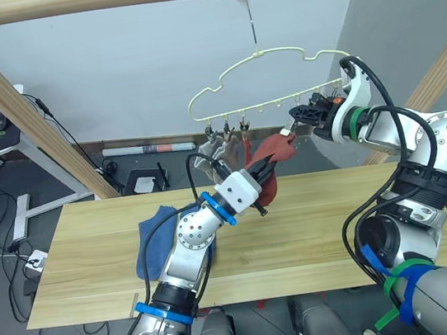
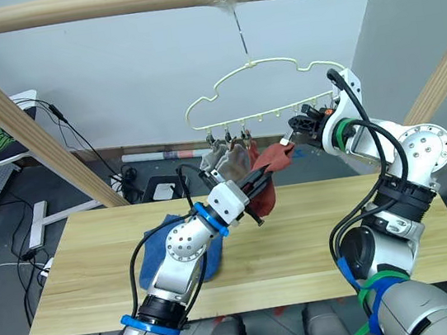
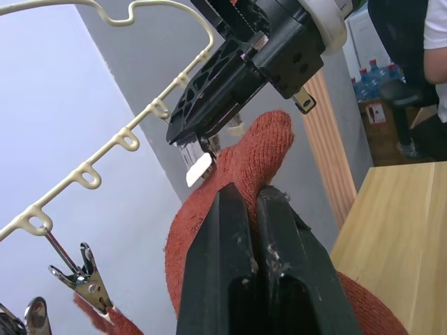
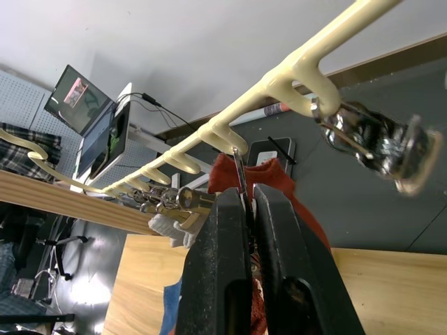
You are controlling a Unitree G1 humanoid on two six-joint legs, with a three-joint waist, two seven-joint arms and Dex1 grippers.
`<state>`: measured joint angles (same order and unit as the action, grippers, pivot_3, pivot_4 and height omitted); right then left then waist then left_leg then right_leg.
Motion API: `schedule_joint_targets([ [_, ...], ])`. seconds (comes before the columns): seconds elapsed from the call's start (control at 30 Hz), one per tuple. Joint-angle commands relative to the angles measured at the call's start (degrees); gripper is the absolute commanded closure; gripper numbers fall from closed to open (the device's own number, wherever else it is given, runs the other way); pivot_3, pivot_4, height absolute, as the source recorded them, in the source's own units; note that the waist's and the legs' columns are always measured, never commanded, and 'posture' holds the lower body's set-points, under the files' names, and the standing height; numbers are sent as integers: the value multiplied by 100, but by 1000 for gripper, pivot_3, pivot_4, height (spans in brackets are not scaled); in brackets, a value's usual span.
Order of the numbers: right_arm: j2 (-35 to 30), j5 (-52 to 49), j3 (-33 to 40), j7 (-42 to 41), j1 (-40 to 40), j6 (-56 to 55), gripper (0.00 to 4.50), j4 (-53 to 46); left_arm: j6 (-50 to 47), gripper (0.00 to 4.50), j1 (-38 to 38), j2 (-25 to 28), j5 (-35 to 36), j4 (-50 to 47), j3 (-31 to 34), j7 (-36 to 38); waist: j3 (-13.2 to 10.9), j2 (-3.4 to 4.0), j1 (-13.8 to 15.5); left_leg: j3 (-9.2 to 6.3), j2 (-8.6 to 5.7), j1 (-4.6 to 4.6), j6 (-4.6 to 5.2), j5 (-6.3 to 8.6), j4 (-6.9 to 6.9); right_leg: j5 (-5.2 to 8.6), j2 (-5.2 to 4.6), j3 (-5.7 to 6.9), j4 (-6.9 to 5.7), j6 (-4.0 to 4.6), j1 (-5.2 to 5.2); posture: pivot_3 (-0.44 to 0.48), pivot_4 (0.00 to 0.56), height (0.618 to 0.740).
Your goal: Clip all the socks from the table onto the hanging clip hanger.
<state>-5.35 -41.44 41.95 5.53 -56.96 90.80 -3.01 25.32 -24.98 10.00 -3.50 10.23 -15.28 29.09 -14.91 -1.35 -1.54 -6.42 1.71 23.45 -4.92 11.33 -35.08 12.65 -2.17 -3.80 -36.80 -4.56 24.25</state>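
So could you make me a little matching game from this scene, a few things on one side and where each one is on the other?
Things:
1. rust-red sock
2. blue socks
3. light grey sock
4. clip hanger

Places:
A. lying on the table
B. hung from the wooden pole
C. held up by the left gripper
D. already clipped on the hanger

Pairs: 1-C, 2-A, 3-D, 4-B

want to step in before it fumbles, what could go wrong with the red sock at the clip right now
The left pincer pinches the rust-red sock by a narrow fold, so it might slip out before it is clipped. The right pincer squeezes a small clip on the free-hanging clip hanger, which could swing and let the clip miss the sock.
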Motion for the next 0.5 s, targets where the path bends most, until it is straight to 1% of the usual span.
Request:
schedule_joint_targets([
  [0.03, -25, -15, 220, 418, 236, 170, 4500, 15, 158, 4466, -101, -44, 44, -50, 81, -87, 0, 0, -5, 0, 0, 0, 0, 0, 0, 0, 0, 0, 1, 0, 0, -43, 227, 740],
  [0.2, -76, -456, 194, 618, 316, 170, 4500, 37, 199, 4466, -158, -64, -10, 10, 79, -177, 0, 0, -10, -1, 0, 1, 0, 0, 2, 1, 0, 1, 2, 1, 2, -45, 225, 740],
  [0.23, -90, -536, 193, 673, 330, 170, 3908, 52, 203, 4500, -170, -64, -14, 17, 77, -188, 0, 0, -10, -1, 0, 2, 1, 0, 2, 1, 0, 1, 3, 1, 2, -45, 225, 740],
  [0.27, -99, -654, 221, 719, 330, 170, 3657, 75, 200, 4500, -167, -65, -5, 13, 73, -188, 0, 0, -11, -1, 0, 3, 1, 0, 2, 1, 0, 1, 4, 1, 2, -45, 225, 740],
  [0.37, -124, -977, 337, 895, 286, 170, 2406, 125, 183, 4500, -146, -72, -11, -5, 46, -191, -1, 1, -36, -1, 0, 16, 1, 0, 2, 0, 0, 1, 3, 1, 15, -45, 225, 740],
  [0.43, -141, -1137, 371, 1015, 270, 170, 1780, 156, 170, 4500, -141, -81, -13, -14, 38, -197, -2, 4, -67, 1, 0, 36, 1, 0, 2, 0, 1, -2, -3, 0, 40, -45, 225, 740],
  [0.47, -154, -1206, 374, 1060, 271, 170, 1372, 151, 158, 4500, -143, -82, -17, -16, 32, -197, -2, 4, -86, 2, 0, 46, 2, 0, 2, -2, 1, -3, -8, -1, 55, -51, 228, 740],
  [0.5, -154, -1259, 374, 1106, 270, 170, 1009, 147, 153, 4500, -144, -77, -14, -17, 33, -192, -2, 4, -110, 2, 0, 54, 2, -1, 2, -17, 1, -4, -14, -27, 67, -56, 227, 740],
])
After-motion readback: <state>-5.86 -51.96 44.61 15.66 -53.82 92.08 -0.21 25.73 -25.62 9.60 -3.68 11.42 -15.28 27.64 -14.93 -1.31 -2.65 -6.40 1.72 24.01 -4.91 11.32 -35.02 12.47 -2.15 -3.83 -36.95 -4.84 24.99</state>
